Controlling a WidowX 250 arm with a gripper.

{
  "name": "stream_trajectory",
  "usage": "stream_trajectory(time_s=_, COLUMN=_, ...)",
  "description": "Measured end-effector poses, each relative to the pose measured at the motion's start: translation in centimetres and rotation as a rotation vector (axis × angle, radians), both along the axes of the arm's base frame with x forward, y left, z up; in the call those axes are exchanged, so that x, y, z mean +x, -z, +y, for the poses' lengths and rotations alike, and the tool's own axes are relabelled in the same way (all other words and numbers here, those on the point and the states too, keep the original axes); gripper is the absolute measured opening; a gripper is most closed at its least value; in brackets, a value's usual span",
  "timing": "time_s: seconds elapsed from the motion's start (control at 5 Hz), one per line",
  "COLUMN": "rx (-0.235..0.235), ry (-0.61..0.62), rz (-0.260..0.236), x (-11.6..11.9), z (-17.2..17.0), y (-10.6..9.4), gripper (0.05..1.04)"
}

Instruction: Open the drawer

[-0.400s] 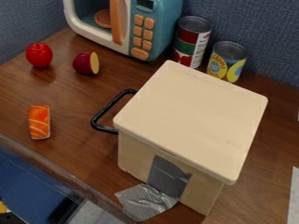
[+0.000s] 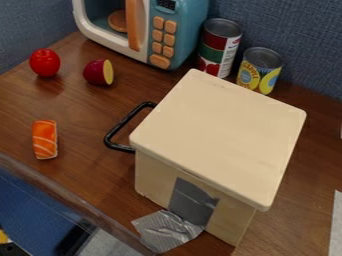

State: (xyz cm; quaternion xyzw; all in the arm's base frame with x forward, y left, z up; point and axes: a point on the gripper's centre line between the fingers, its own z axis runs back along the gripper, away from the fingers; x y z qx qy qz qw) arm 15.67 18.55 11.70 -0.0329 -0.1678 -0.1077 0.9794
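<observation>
Beside the box [image 2: 220, 135], an off-centre pull on the handle [image 2: 124, 122] could skew it. Gripper jaw state undeterminable.

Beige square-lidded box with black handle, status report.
Beige box: drawer looks shut. Black bar handle juts out. Round purple-red, yellow-faced toy might crowd pull path.

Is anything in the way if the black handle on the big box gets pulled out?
Nothing visible stands right in front of the black handle. Farther out are the orange sushi and cut vegetable, maybe trouble if it slides far.
</observation>
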Motion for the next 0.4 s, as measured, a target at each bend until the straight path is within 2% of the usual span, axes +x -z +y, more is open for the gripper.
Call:
stream_trajectory(time_s=0.2, rx=-0.025, ry=-0.017, rz=-0.004, x=1.0, z=-2.5, y=0.9, gripper=0.999)
stream_trajectory(time_s=0.4, rx=-0.027, ry=-0.020, rz=-0.001, x=2.8, z=-5.5, y=2.2, gripper=0.999)
